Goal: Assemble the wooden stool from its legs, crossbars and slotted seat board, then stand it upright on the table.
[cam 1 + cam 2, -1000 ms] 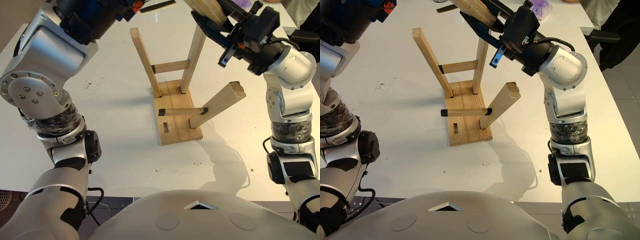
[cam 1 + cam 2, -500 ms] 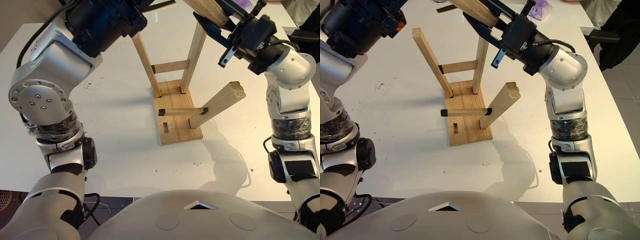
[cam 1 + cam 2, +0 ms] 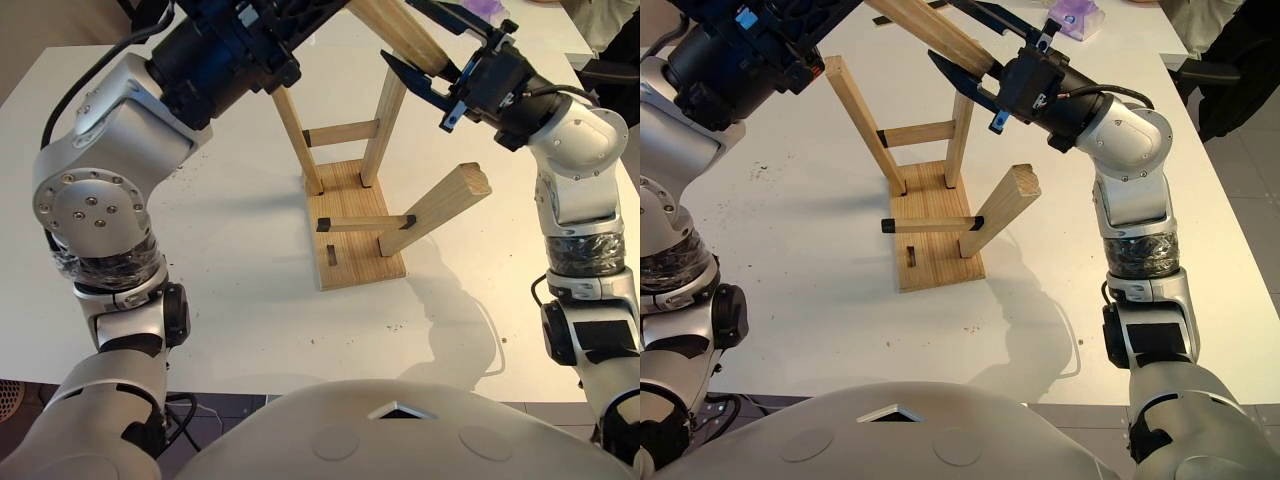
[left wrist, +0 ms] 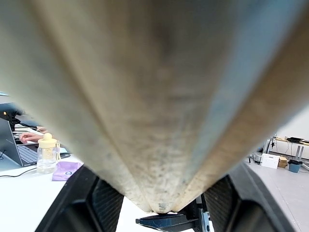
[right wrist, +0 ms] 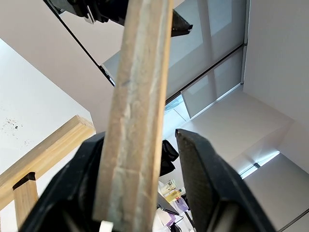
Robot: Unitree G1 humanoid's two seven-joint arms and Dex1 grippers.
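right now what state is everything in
seat board, flat on the table
rear legs, upright, joined by far crossbar
near leg, leaning, near crossbar end free
loose leg, in the air
left gripper, shut on loose leg
right gripper, around it, grip unclear

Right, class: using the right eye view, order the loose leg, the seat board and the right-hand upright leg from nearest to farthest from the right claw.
1. Loose leg: between the right claw's fingers, up above the table.
2. Right-hand upright leg: its top sits just below the claw.
3. Seat board: flat on the table, at that leg's foot.
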